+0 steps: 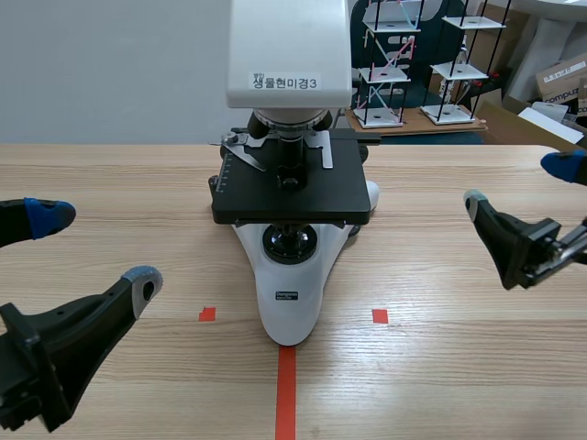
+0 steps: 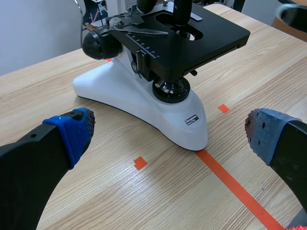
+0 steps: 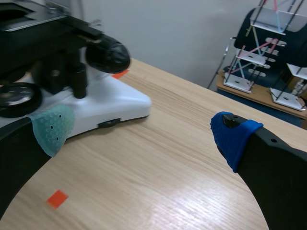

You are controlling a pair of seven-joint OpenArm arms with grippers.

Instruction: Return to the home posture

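A white microscope [image 1: 291, 197] with a black stage stands mid-table, its base over the red tape line. My left gripper [image 1: 92, 249] hovers at the left of the table, open with nothing between its fingers. In the left wrist view the microscope [image 2: 158, 103] lies ahead of the open left gripper [image 2: 168, 132]. My right gripper [image 1: 523, 183] is at the right of the table, open and holding nothing. The right wrist view has the microscope's base [image 3: 103, 105] ahead, beside the grey-green pad, and the right gripper [image 3: 139, 129] wide open.
Wire shelf models [image 1: 394, 64] stand on a low bench behind the table. Cardboard boxes [image 1: 561, 87] sit at the far right. Small red tape squares [image 1: 207, 314] flank the microscope's base on the wooden table [image 1: 440, 367].
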